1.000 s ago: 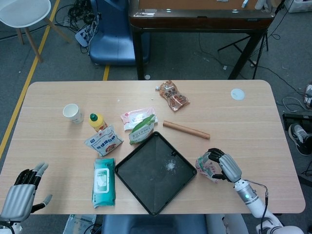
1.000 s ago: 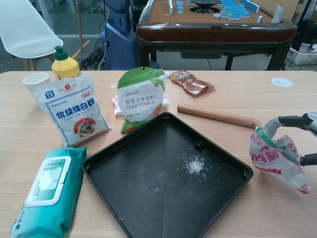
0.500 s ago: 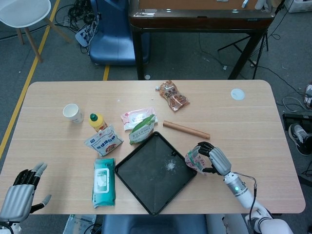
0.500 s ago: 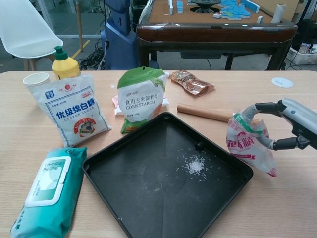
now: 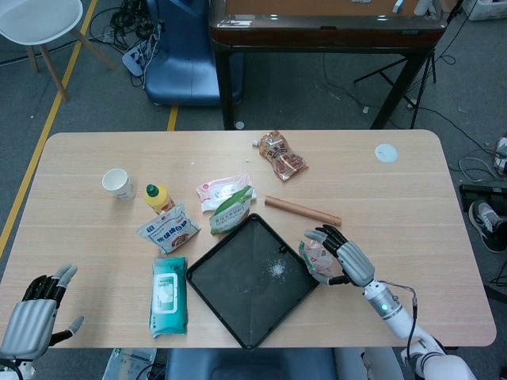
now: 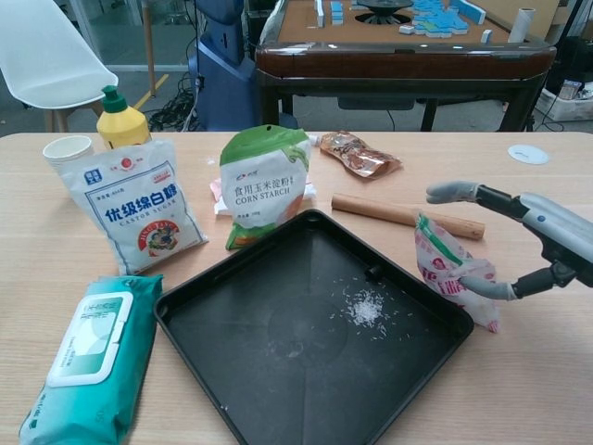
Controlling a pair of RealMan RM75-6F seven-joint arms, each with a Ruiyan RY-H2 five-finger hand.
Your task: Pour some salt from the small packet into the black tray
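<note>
The black tray point(image 5: 230, 289) point(image 6: 250, 352) lies at the table's front centre, with a little white salt point(image 5: 277, 269) point(image 6: 366, 307) scattered on its right half. The small salt packet point(image 5: 318, 258) point(image 6: 443, 269) stands on the table right against the tray's right rim, its torn top up. My right hand point(image 5: 348, 257) point(image 6: 536, 232) is just right of it with fingers spread. The upper fingers are off the packet, and the thumb lies against its lower side. My left hand point(image 5: 36, 317) rests at the front left corner, fingers apart and empty; the chest view does not show it.
Behind the tray lie a wooden rolling pin point(image 6: 408, 215), a corn starch pouch point(image 6: 264, 181) and a sugar bag point(image 6: 134, 204). A wipes pack point(image 6: 88, 348) lies left of the tray. A yellow bottle point(image 6: 120, 119), paper cup point(image 6: 68, 148) and snack packet point(image 6: 357, 153) stand further back.
My right hand carried the packet left to the tray's right rim, then spread its fingers off the packet top. The left hand has not moved.
</note>
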